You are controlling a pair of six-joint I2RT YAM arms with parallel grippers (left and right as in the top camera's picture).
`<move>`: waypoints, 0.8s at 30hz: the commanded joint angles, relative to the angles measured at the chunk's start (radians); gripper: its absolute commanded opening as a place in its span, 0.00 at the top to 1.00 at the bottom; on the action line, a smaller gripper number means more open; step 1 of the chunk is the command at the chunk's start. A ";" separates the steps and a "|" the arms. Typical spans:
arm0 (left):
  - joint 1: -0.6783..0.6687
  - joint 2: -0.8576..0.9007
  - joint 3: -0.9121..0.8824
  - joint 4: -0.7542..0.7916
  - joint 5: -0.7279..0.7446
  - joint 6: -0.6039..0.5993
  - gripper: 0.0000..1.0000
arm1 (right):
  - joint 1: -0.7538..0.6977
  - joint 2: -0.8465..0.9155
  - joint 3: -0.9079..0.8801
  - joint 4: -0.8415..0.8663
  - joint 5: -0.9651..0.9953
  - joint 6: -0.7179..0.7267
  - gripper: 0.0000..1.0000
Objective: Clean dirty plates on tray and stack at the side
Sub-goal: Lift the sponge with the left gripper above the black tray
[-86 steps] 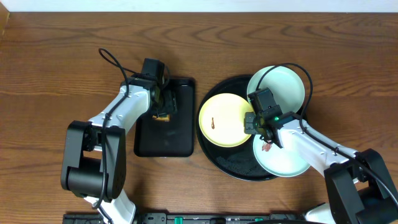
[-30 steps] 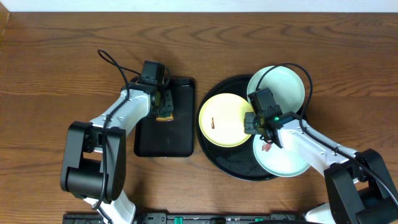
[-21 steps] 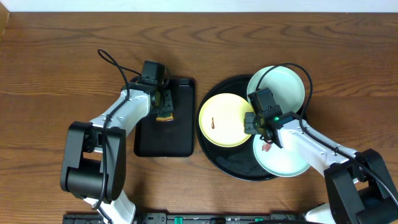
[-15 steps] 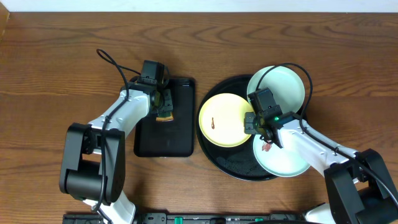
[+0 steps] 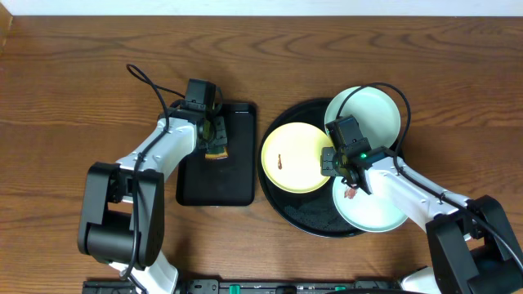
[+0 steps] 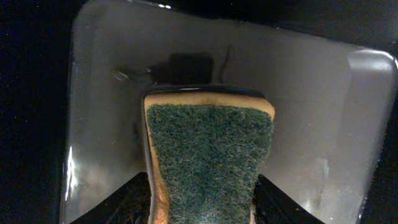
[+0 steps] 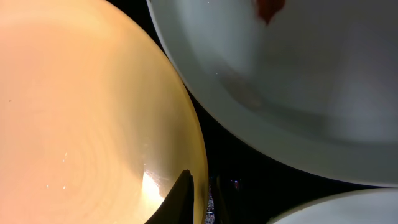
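Observation:
The round black tray (image 5: 282,200) holds three plates. A pale yellow plate (image 5: 294,157) with a small brown smear lies at its left. My right gripper (image 5: 331,161) is shut on that plate's right rim. In the right wrist view one finger (image 7: 180,199) lies on the yellow plate (image 7: 81,106) and the other sits under its edge. One mint plate (image 5: 368,114) sits at the back right. Another mint plate (image 5: 372,204), at the front, carries a red smear (image 5: 351,193). My left gripper (image 5: 214,139) is shut on a green-faced sponge (image 6: 208,155).
The sponge hangs over a smaller rectangular black tray (image 5: 225,184) left of the round one, its glossy floor (image 6: 311,112) filling the left wrist view. Bare wooden table (image 5: 65,98) lies to the far left and along the back. Cables loop over both arms.
The left gripper has closed round the sponge over the rectangular tray and shifted it only slightly. The right arm and the plates have not moved.

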 commanded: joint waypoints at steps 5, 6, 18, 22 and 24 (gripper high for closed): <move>-0.010 -0.036 0.018 -0.015 -0.008 0.001 0.47 | 0.002 0.010 -0.006 -0.001 0.008 -0.004 0.89; -0.013 -0.034 0.018 -0.019 -0.008 0.001 0.47 | 0.002 0.010 -0.006 -0.001 0.008 -0.004 0.89; -0.028 -0.020 0.000 -0.020 -0.037 0.002 0.47 | 0.002 0.010 -0.006 -0.001 0.007 -0.004 0.89; -0.027 -0.020 0.000 -0.021 -0.091 0.002 0.48 | 0.002 0.010 -0.006 0.000 0.008 -0.004 0.89; -0.029 -0.020 -0.001 -0.021 -0.089 0.001 0.47 | 0.002 0.010 -0.006 -0.001 0.008 -0.004 0.89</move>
